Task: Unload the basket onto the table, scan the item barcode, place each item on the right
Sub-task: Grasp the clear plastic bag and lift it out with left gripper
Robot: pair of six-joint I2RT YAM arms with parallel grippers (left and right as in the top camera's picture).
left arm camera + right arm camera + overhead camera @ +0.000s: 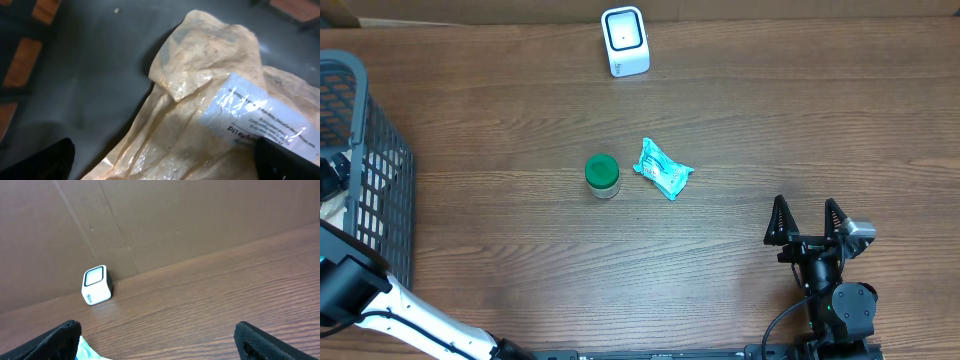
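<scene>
The white scanner [625, 40] stands at the top centre of the overhead frame, near the far edge of the wooden worktop [500, 100], with its dark window facing toward the robot. Near the middle of the frame two items sit just beside each other without touching. One is a small upright jar with a green lid [602, 175], and to its right a crumpled teal packet [663, 168] lies flat.

The right hand [806, 207] is at the lower right of the overhead frame, well apart from both items. Its fingers are spread wide with nothing between them. In its wrist view the scanner shows at the left against a brown board backdrop [200, 220], and a sliver of the packet shows in the lower left.

A grey mesh basket [360, 120] fills the left edge of the overhead frame, and the left arm [410, 315] runs from the bottom edge up toward it. In the left wrist view the left hand [162, 152] hangs over a clear, yellowish plastic bag [200, 75]. The bag lies crumpled on a dark floor, probably the bottom of the basket. The hand's black fingertips sit in the two lower corners of the frame, spread apart and not gripping the bag. A white label [260, 117] on the bag shows at the right of the frame, its print too blurred to read.
</scene>
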